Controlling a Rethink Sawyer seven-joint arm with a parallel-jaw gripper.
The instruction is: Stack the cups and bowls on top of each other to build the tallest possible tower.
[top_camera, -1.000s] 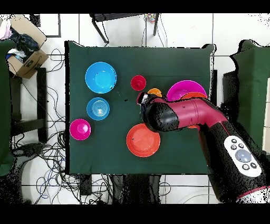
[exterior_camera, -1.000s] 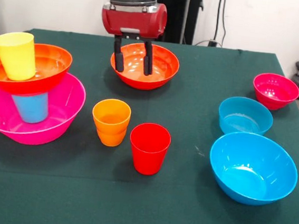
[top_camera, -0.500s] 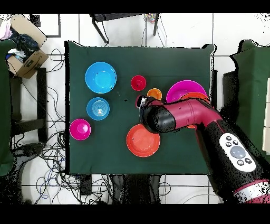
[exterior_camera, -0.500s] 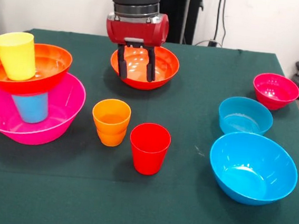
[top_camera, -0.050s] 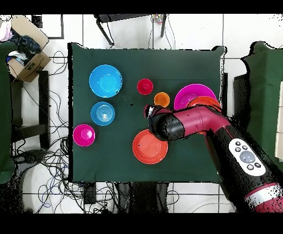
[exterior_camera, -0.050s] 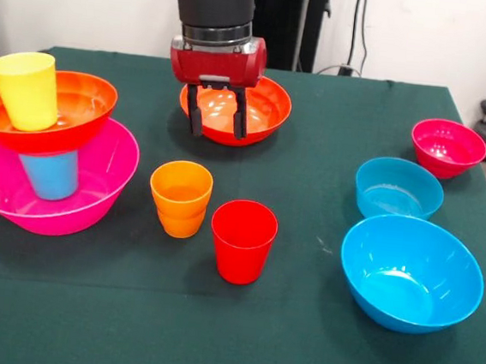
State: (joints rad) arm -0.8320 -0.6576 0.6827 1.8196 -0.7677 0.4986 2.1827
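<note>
Your gripper [exterior_camera, -0.050s: 216,115] hung with its two dark fingers [exterior_camera, -0.050s: 194,114] parted and nothing between them, well above the table, between the orange cup and the loose orange-red bowl [exterior_camera, -0.050s: 263,106] at the far middle of the table [exterior_camera, -0.050s: 313,344].

Just nearer stood the orange cup [exterior_camera, -0.050s: 180,197] and, a small but clear gap away from it on the right, the red cup [exterior_camera, -0.050s: 242,240]. A descent toward either one risked a finger clipping the bowl's edge or knocking the neighbouring cup over, since they stood so close together.

At the left, the tower [exterior_camera, -0.050s: 44,150] was the pink bowl [exterior_camera, -0.050s: 95,194] holding a light blue cup [exterior_camera, -0.050s: 50,174], with the second orange-red bowl [exterior_camera, -0.050s: 78,106] perched on that cup and a yellow cup [exterior_camera, -0.050s: 26,88] in it. That upper bowl looked tilted on a narrow support; I judge that any off-centre placement would have tipped it.

In the overhead view the arm [top_camera, -0.050s: 210,132] covered part of the tower and the gripper itself. The large blue bowl [exterior_camera, -0.050s: 411,274], small blue bowl [exterior_camera, -0.050s: 398,187] and magenta bowl [exterior_camera, -0.050s: 447,147] sat well apart on the right.
</note>
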